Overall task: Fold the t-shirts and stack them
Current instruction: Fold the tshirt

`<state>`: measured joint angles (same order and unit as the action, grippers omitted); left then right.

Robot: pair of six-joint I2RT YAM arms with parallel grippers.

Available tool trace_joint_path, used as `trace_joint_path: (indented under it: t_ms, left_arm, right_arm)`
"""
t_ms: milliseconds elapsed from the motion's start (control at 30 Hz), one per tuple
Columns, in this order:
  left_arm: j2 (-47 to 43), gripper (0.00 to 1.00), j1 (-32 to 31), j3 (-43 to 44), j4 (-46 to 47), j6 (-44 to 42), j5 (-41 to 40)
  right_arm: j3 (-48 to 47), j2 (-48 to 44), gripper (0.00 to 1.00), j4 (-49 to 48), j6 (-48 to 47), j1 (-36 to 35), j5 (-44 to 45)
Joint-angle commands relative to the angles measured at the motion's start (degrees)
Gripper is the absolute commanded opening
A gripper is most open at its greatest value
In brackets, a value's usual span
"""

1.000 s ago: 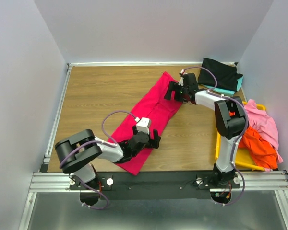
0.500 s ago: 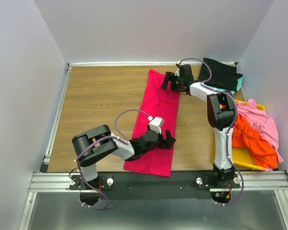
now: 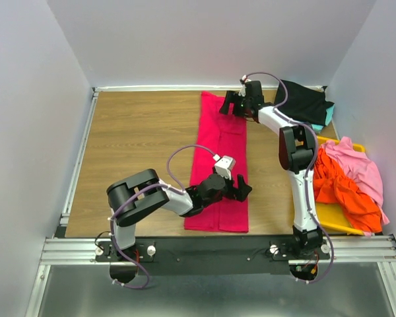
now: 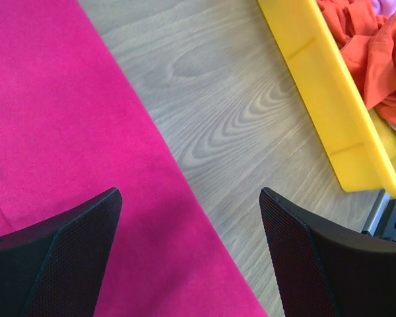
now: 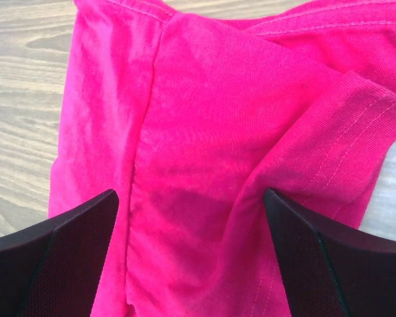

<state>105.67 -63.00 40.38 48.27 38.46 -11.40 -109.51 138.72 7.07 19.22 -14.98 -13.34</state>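
One crimson t-shirt (image 3: 221, 158), folded strip on bench (image 3: 138, 132); one black t-shirt (image 3: 307, 100) atop one teal t-shirt (image 3: 327, 115), far right corner; one yellow bin (image 3: 330, 214) holding one pink t-shirt (image 3: 360, 165), one orange t-shirt (image 3: 340, 191); left end effector (image 3: 241, 187), right end effector (image 3: 228, 105), both apart, empty

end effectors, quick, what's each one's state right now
left end effector: open, holding nothing, over the red shirt edge
right end effector: open, holding nothing, over the red shirt
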Motion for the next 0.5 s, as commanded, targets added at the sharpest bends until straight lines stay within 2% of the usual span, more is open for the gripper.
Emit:
trace_joint_path:
  t_ms: [0,200,300,433,467]
  left_arm:
    - [-0.2,0.93,1.0,0.7,0.5,-2.4,0.8]
    - [-7.0,0.93,1.3,-2.2,-1.4,-5.8,-5.2]
    - [-13.9,0.93,1.3,-5.6,-3.0,-6.6,-9.1]
    - [-20.3,0.93,1.4,-9.7,-6.5,-6.3,-12.9]
    - [-21.5,0.93,1.4,-10.1,-8.3,-5.7,-13.6]
  right_arm:
    - [-1.9,3.9,0.98,5.4,-1.8,0.4,-1.7]
    - [-2.7,2.4,0.98,6.1,-1.1,0.5,-6.2]
    - [-0.2,-2.2,0.98,6.0,-0.9,0.5,-6.2]
    - [6.9,-13.3,0.98,5.8,0.3,0.0,-4.1]
    - [11.4,-15.4,0.98,5.7,0.5,-0.4,-3.4]
